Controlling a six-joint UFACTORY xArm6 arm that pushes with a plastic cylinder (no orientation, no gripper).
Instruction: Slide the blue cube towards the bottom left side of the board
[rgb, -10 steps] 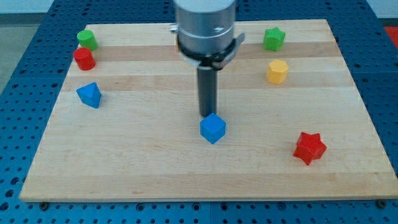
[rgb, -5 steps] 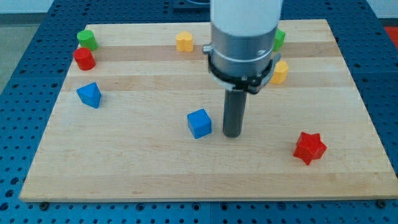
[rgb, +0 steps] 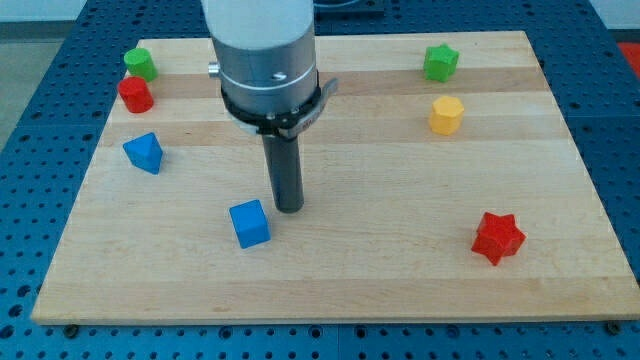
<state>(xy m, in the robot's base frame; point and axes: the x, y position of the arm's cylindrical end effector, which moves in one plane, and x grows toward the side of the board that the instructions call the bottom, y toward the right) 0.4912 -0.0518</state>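
Observation:
The blue cube (rgb: 250, 223) lies on the wooden board (rgb: 330, 270), left of centre in the lower half. My tip (rgb: 289, 207) stands just to the cube's upper right, very close to it; contact cannot be made out. The rod rises into the arm's grey and white body (rgb: 265, 55) at the view's top.
A blue pyramid-like block (rgb: 144, 152) sits at the left. A red cylinder (rgb: 135, 95) and a green block (rgb: 140, 63) are at the top left. A green star (rgb: 440, 62) and a yellow hexagon (rgb: 446, 115) are at the top right. A red star (rgb: 497, 237) is at the lower right.
The blue cube has slid left and slightly down across the board. My tip went from above the cube to its right, then moved left after it. The arm now hides a yellow block near the top.

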